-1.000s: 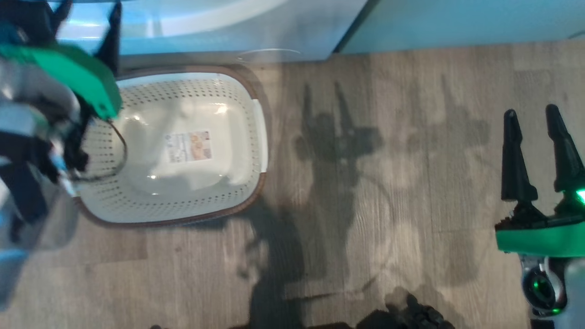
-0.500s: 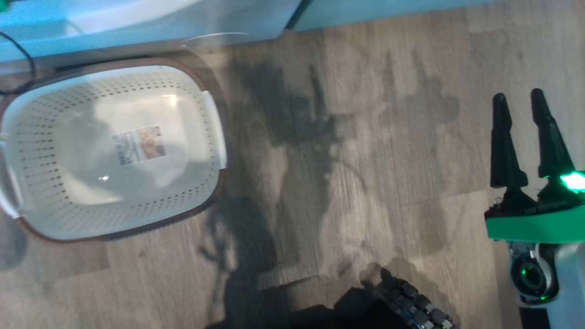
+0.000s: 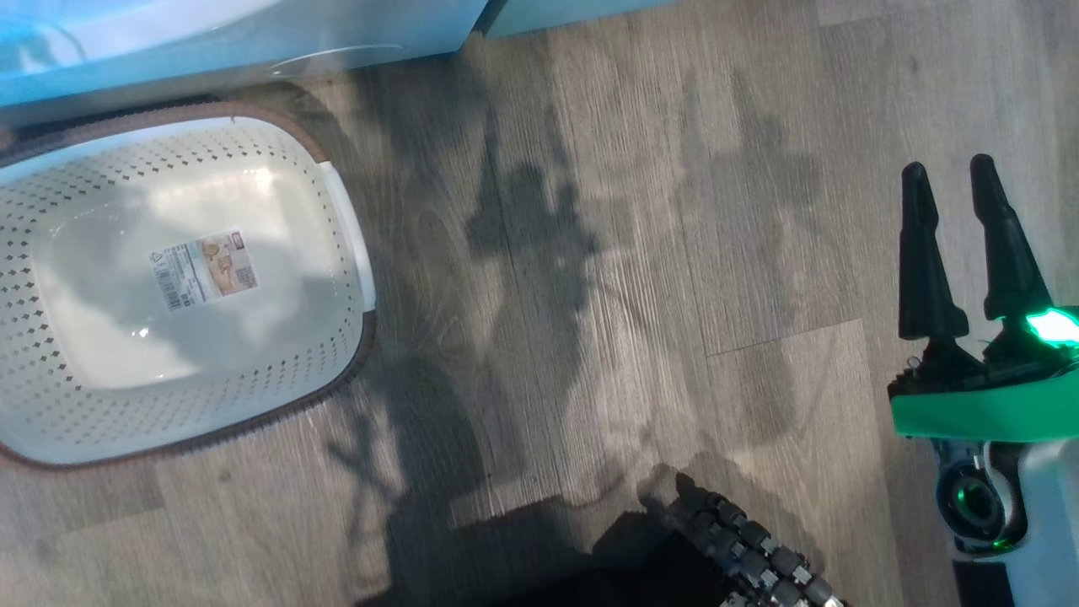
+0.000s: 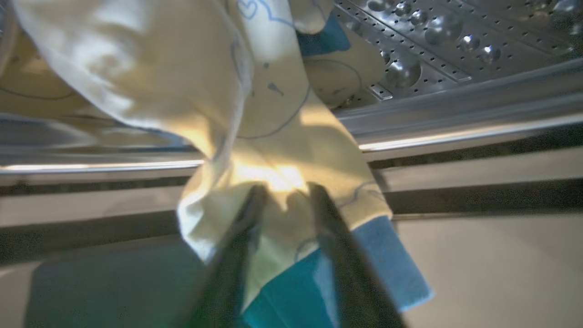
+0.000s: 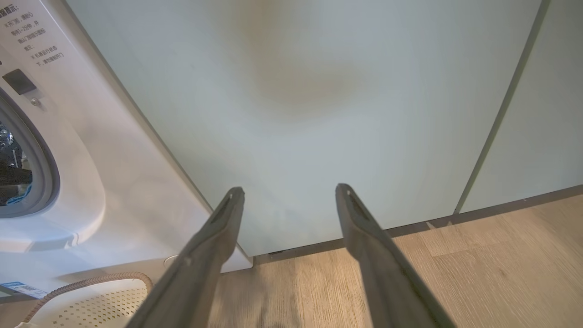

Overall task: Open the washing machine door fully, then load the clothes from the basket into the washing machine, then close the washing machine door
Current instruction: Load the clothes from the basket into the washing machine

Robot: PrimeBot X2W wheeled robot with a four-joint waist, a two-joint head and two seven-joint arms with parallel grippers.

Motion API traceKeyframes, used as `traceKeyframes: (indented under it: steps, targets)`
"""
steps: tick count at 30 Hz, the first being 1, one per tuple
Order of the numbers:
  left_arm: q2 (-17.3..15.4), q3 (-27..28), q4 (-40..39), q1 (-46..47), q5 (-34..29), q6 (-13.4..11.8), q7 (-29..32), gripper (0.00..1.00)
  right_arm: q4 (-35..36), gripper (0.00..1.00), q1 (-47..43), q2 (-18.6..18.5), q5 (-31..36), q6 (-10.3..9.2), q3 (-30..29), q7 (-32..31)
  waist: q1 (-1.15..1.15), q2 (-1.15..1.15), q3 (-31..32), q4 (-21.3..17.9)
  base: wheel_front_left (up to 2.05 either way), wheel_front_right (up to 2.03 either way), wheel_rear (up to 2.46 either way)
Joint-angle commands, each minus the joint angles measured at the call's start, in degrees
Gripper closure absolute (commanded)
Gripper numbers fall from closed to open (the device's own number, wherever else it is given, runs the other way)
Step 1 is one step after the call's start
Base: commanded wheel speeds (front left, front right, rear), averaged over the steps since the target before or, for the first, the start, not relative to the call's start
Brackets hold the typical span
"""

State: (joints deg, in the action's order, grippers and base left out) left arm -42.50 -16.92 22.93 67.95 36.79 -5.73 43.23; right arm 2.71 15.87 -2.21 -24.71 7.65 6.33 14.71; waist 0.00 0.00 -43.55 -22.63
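Left gripper (image 4: 287, 193): fingers astride bunched clothes (image 4: 273, 114); blurred, so pinching or merely flanking, cannot tell. Clothes drape across drum lip, upper folds against perforated steel drum (image 4: 455, 41). Right gripper (image 3: 947, 169): fingers spread wide, above wood floor (image 3: 674, 253). Basket (image 3: 333, 337) on floor, label showing on bottom, at foot of washing machine (image 5: 114, 182). Pale cabinet (image 5: 319, 91) beside machine.

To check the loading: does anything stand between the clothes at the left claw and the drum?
Nothing visible does. The clothes at the left claw drape over the rim of the washing machine, the steel drum open beyond.
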Motion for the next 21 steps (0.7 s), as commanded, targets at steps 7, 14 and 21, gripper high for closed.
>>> traceKeyframes:
  steps: [7,14,21]
  targets:
    - [-3.27,0.97,-1.53,3.29,-0.15,0.55,0.55,1.0,1.46,0.0,-0.04,-0.66,-0.53,-0.16,1.18,0.29,0.0,0.0,-0.55,0.37,0.0,0.0,0.0]
    - [-3.43,0.81,-2.62,5.64,-1.86,0.68,-3.09,1.0,1.61,0.0,0.42,-0.66,-0.5,-0.16,1.48,0.29,0.0,0.0,-1.13,0.65,0.0,0.0,0.0]
    - [-4.4,0.97,-1.76,8.87,-6.42,-0.4,-11.78,1.0,1.92,0.0,1.03,-0.66,-0.84,-0.16,2.15,0.29,0.0,0.0,-2.51,-0.17,0.0,0.0,0.0]
